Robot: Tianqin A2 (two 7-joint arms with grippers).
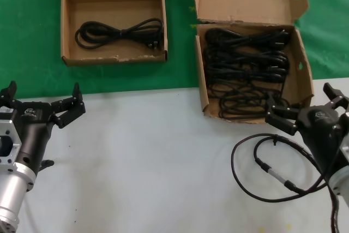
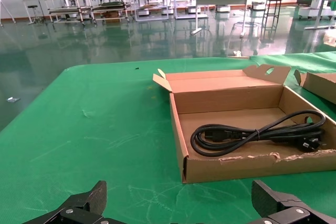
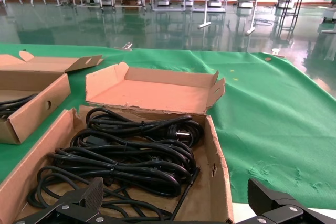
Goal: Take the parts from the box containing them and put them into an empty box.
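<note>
My right gripper [image 1: 294,114], fingers apart, sits lower right at the front edge of the larger box [image 1: 304,64], lined up to reach the cord bundles [image 1: 245,72] piled inside. 1 cord [image 1: 121,31] lies in the shallow box [image 1: 66,31], upper left. My left gripper [image 1: 42,102] waits lower left, fingers apart, holding nothing.

shallow box [image 1: 68,25] left of deep box [image 1: 301,64]

Lower coils of the power cords [image 1: 245,102] behind the right tool [image 1: 305,107]
</note>
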